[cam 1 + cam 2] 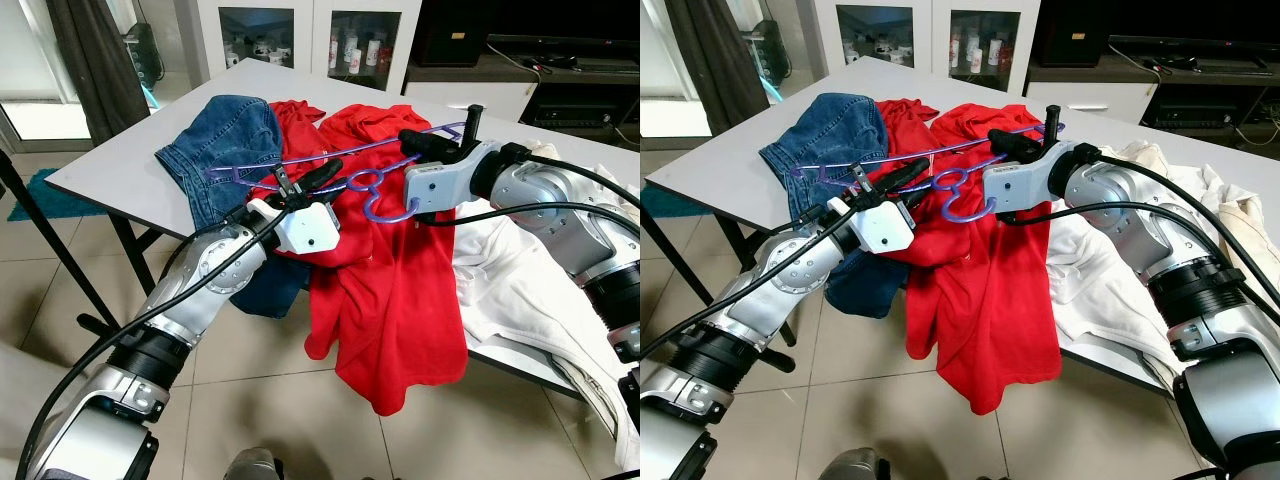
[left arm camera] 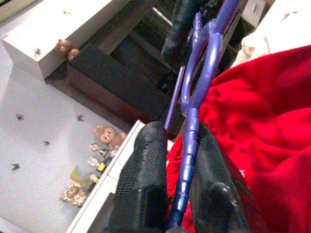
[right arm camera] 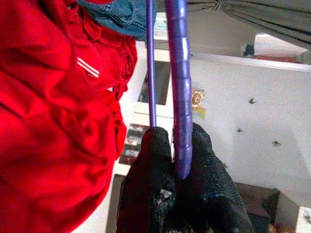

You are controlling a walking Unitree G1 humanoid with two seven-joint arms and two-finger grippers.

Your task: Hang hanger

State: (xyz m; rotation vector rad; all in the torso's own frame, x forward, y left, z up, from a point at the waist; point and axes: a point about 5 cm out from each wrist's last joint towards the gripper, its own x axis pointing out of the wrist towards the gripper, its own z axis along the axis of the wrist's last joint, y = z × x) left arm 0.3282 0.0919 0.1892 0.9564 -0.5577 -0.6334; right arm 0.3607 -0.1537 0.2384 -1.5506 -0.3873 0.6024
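Note:
A purple plastic hanger is held level above the table, its hook hanging down over a crumpled red shirt. My left gripper is shut on the hanger's lower bar near the middle; in the left wrist view the black fingers pinch the purple bar. My right gripper is shut on the hanger's right arm, and the right wrist view shows the purple bar clamped between its fingertips. The red shirt drapes over the table's near edge.
Blue jeans lie at the left of the grey table, partly hanging off it. White clothing is piled at the right. A glass-door cabinet and a TV stand stand behind. Below is tiled floor.

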